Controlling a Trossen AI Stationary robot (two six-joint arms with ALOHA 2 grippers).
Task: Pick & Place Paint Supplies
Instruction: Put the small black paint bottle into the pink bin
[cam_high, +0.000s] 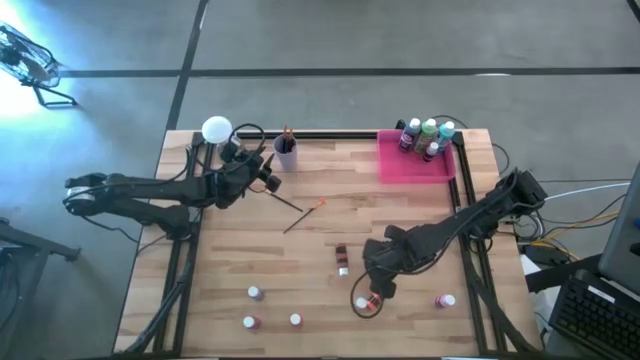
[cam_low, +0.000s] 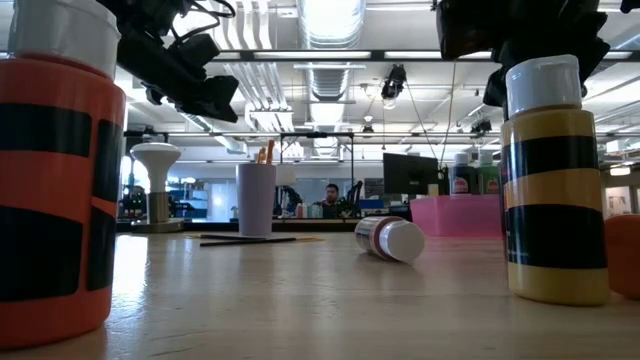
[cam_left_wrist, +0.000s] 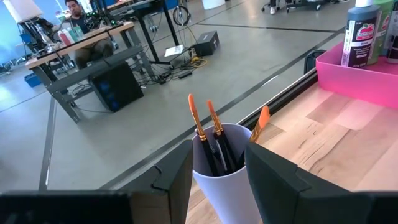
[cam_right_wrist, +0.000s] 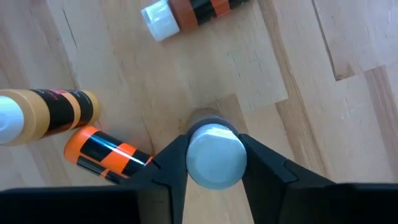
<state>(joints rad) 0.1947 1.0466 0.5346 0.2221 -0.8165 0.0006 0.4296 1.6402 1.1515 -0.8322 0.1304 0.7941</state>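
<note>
Closing on an upright white-capped bottle (cam_right_wrist: 214, 155) near table's front edge, right gripper (cam_high: 374, 296) has fingers flanking its cap; firm grasp cannot be told | left gripper (cam_high: 268, 172) beside lilac cup (cam_left_wrist: 225, 177) holding brushes (cam_left_wrist: 208, 134); fingers parted, empty | pink tray (cam_high: 412, 163) holds bottles; others scattered; two brushes lie mid-table

Grey concrete floor (cam_high: 320, 40), office desks (cam_left_wrist: 81, 46)
</note>
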